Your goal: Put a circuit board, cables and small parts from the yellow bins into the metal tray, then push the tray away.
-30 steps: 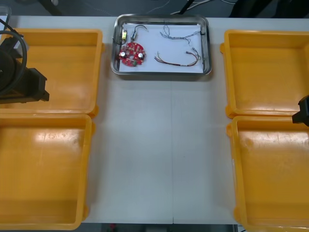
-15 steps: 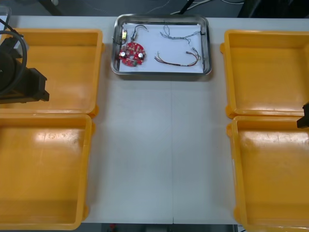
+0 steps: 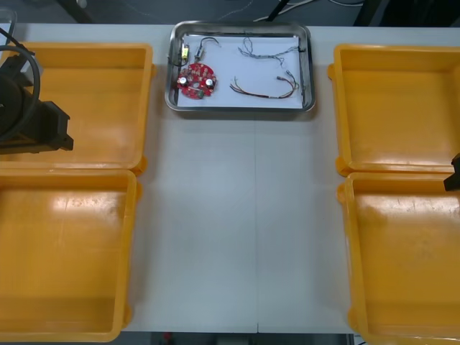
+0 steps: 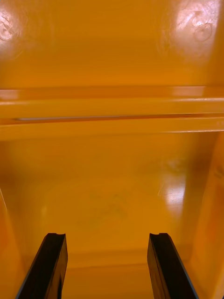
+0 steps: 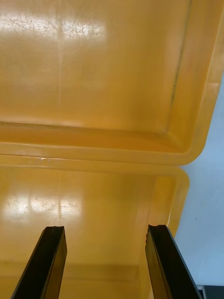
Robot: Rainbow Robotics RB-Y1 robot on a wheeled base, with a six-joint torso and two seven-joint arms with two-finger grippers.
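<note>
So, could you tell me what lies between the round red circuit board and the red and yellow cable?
Only bare white floor of the metal tray lies there, as the front view shows.

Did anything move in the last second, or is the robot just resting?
The right arm slid a little farther out toward the right edge, above the right yellow bins. The right gripper is open, holding nothing. The left arm, metal tray and its contents stayed put.
</note>
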